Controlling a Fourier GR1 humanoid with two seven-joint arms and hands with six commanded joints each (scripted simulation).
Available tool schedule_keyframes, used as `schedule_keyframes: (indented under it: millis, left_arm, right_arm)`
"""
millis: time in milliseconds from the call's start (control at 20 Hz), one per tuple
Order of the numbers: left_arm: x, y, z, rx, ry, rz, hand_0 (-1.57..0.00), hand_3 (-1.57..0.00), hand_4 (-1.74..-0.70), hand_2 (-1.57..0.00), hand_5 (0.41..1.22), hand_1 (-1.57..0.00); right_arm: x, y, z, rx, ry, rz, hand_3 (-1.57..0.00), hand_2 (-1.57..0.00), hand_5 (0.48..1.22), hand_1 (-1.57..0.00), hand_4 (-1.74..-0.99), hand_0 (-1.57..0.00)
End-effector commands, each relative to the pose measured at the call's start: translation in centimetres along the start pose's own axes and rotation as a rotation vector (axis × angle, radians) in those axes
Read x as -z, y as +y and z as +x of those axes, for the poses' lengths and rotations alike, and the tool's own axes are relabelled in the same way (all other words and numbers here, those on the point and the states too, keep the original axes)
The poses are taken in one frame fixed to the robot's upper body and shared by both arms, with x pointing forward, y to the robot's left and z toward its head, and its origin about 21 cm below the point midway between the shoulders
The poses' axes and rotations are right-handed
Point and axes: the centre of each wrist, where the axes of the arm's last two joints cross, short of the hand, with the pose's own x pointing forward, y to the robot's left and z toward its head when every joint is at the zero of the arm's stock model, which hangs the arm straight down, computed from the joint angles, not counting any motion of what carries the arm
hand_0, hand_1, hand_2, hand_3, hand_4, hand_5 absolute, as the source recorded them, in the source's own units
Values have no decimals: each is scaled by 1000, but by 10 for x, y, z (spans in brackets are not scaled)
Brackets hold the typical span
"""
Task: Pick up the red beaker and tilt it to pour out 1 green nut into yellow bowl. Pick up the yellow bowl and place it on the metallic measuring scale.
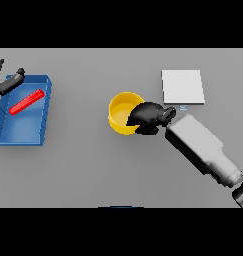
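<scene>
Left hand [5, 82] with relaxed fingers at the table's [83, 165] left edge over the blue tray's [43, 120] far-left corner, red beaker [26, 101] lying inside the tray, yellow bowl [122, 111] mid-table, right hand [148, 116] clasping its right rim, metallic measuring scale [182, 87] toward the far right.

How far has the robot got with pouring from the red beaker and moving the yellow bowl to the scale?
Done: the red beaker lies on its side in the blue tray, with the left hand at the tray's far corner. Whether a nut is in the bowl cannot be seen. In hand: the right hand is curled on the rim of the yellow bowl. Left: the bowl is not yet on the scale.
</scene>
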Motion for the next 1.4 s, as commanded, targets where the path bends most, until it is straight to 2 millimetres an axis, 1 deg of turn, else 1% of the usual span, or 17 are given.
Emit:
schedule_keyframes:
  millis: [0, 50, 200, 300, 350, 400, 450, 500, 550, 750, 800, 900, 950, 1050, 1200, 1350]
  left_arm:
    - [0, -3, -2, -10, 3, -12, 1, 1, -785, 1, 712, 1]
    - [0, -4, -2, -11, -2, -20, 1, 1, -786, 1, 707, 1]
    - [-1, -3, 2, -2, 8, -5, 1, 1, -778, 1, 704, 1]
    - [0, -2, -2, 0, 4, 0, 1, 1, -774, 1, 706, 1]
    - [1, -1, 1, 6, 1, 3, 1, 1, -771, 1, 707, 1]
    - [0, -3, 0, 7, 0, 4, 1, 1, -770, 1, 705, 1]
    - [0, -2, 2, -4, -8, 1, 1, 1, -776, 1, 702, 1]
    - [0, -2, 5, -11, -10, -6, 1, 1, -780, 1, 702, 1]
    - [-1, 0, 4, -16, -14, -8, 1, 1, -782, 1, 702, 1]
    - [2, 0, 3, -24, -11, -9, 1, 1, -799, 1, 704, 1]
    - [1, 3, 2, -26, -13, -10, 1, 1, -800, 1, 704, 1]
    - [-1, 1, 2, -34, -4, -11, 1, 1, -812, 1, 710, 1]
    - [-3, 0, 4, -44, -7, -18, 1, 1, -820, 1, 717, 1]
    - [-5, 0, 6, -56, 3, -10, 1, 1, -831, 1, 728, 1]
    - [-6, 3, 5, -62, 15, -8, 1, 1, -840, 1, 737, 1]
    - [-8, 2, 6, -59, 18, -14, 1, 1, -851, 1, 754, 1]
  right_arm:
    - [0, 0, 2, -3, 9, -3, -1171, -1330, 1193, -1446, -1698, -1451]
    - [-2, -3, 4, 2, 9, -6, -1185, -1353, 1198, -1471, -1707, -1475]
    - [-12, -12, -2, -1, 6, -27, -1185, -1415, 1209, -1520, -1724, -1522]
    - [-24, -23, -4, -2, 15, -35, -1165, -1447, 1214, -1538, -1730, -1540]
    - [-28, -27, -4, 6, 30, -32, -1160, -1459, 1215, -1545, -1732, -1546]
    - [-30, -31, -1, 0, 40, -37, -1157, -1481, 1216, -1550, -1734, -1551]
    - [-34, -36, -3, -6, 51, -40, -1153, -1491, 1217, -1554, -1735, -1555]
    - [-39, -40, -4, -8, 69, -56, -1204, -1451, 1218, -1558, -1736, -1558]
    - [-42, -41, -3, -16, 92, -67, -1215, -1433, 1219, -1560, -1737, -1561]
    - [-55, -43, -1, -17, 115, -81, -1179, -1507, 1219, -1567, -1739, -1567]
    - [-59, -43, -4, -2, 133, -84, -1179, -1520, 1219, -1567, -1740, -1520]
    - [-68, -52, -10, -10, 189, -118, -1190, -1488, 1220, -1569, -1740, -1538]
    - [-74, -57, -16, -17, 209, -140, -1183, -1487, 1220, -1569, -1740, -1545]
    - [-75, -58, -27, -15, 245, -179, -1166, -1517, 1220, -1570, -1741, -1554]
    - [-88, -57, -52, -5, 298, -217, -1151, -1538, 1221, -1570, -1741, -1562]
    - [-88, -58, -72, 5, 362, -243, -1155, -1553, 1221, -1571, -1741, -1567]
